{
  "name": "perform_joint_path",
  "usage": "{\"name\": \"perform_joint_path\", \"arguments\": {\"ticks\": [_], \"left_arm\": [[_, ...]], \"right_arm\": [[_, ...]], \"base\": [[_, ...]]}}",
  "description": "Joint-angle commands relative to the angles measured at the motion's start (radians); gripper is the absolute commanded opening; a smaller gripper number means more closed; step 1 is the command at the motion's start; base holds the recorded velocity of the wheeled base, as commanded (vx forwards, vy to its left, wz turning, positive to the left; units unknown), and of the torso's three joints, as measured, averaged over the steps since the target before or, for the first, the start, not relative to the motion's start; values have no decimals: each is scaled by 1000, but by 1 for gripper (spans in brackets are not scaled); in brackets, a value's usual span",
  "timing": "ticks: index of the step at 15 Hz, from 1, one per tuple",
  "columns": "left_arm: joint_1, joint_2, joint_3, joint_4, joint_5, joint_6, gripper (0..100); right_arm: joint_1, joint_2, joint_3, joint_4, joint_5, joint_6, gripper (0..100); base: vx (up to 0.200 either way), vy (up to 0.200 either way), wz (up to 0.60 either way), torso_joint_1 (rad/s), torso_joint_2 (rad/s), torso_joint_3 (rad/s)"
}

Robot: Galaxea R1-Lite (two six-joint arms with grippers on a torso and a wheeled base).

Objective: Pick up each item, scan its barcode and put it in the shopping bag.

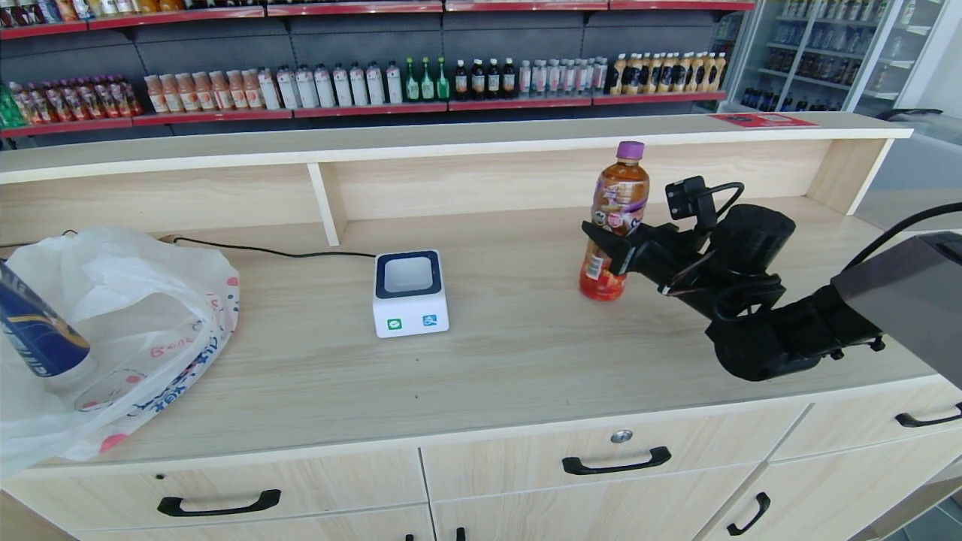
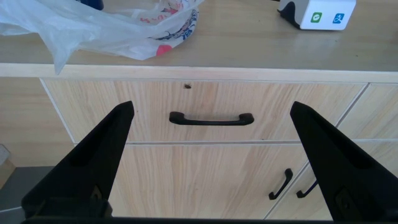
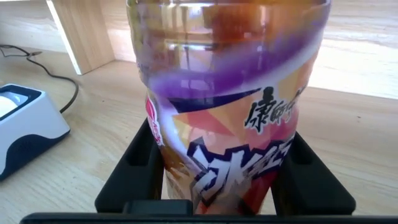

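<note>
Upright on the wooden counter (image 1: 526, 353), toward its right side, stands the bottle (image 1: 616, 218), an orange drink with a purple cap and a purple and orange label, its base resting on the surface. Low on its body sits the right gripper (image 1: 607, 252), reaching in from the right. In the right wrist view the bottle (image 3: 230, 112) sits squarely between the black fingers (image 3: 140, 165), which are closed against its two sides. To the bottle's left, near the middle of the counter and well apart from it, is the scanner (image 1: 409, 293), a small white box with a dark-framed window on top. A thin black cable (image 1: 270, 253) runs along the counter behind the scanner toward the left. Farther left, at the counter's end, lies the shopping bag (image 1: 150, 315), a white plastic one with red and blue print, crumpled and open. A blue can-like item (image 1: 37, 323) lies inside it at the view's edge. The left gripper (image 2: 211, 112) hangs below counter level in front of the drawers, its fingers (image 2: 93, 155) spread wide with nothing between them. It faces a black drawer handle (image 2: 211, 118). A raised ledge with an upright divider (image 1: 327, 203) backs the counter. Beyond it, store shelves (image 1: 376, 83) hold rows of bottled drinks.
</note>
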Motion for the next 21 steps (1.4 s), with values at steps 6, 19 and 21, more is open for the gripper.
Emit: {"name": "perform_joint_path", "arguments": {"ticks": [6, 19, 21], "left_arm": [[0, 0, 0, 0, 0, 0, 100], [0, 0, 0, 0, 0, 0, 100], [0, 1, 0, 0, 0, 0, 100]], "right_arm": [[6, -51, -65, 69, 1, 0, 0], [69, -272, 223, -39, -12, -3, 0], [92, -308, 297, -74, -32, -2, 0]], "base": [[0, 0, 0, 0, 0, 0], [0, 0, 0, 0, 0, 0], [0, 0, 0, 0, 0, 0]]}}
